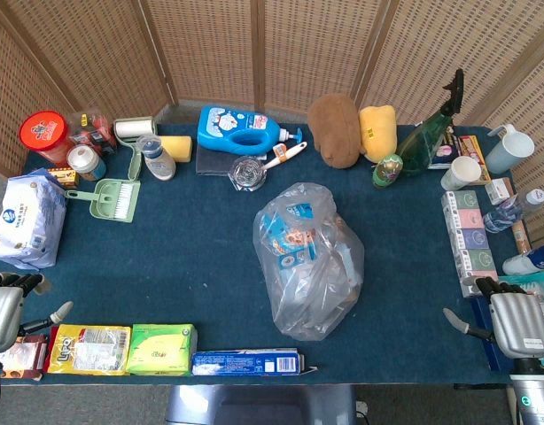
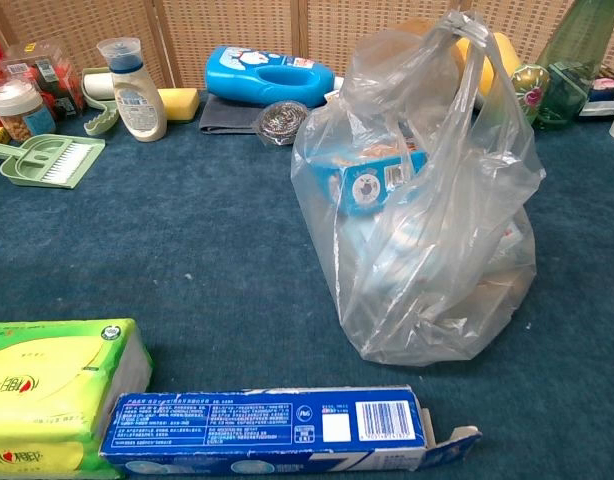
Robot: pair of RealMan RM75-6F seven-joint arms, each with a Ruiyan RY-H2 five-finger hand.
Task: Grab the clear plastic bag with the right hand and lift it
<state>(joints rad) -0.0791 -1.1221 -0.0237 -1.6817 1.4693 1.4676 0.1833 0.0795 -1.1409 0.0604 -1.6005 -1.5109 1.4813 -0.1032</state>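
While the clear plastic bag [image 1: 309, 261] sits untouched, the right hand [image 1: 513, 320] rests spread, empty.

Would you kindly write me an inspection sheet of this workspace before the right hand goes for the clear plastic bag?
Surface: table with blue cloth, crowded edges.
Job's things: clear plastic bag stands mid-table, untouched, boxes inside.
Clutter: blue detergent bottle, green dustpan, brown plush, green bottle, toothpaste box, green tissue pack.
Hands: left hand and right hand at the near corners, holding nothing; finger pose unclear.
Cables: dark cable by the left wrist.
Surroundings: woven screen behind.
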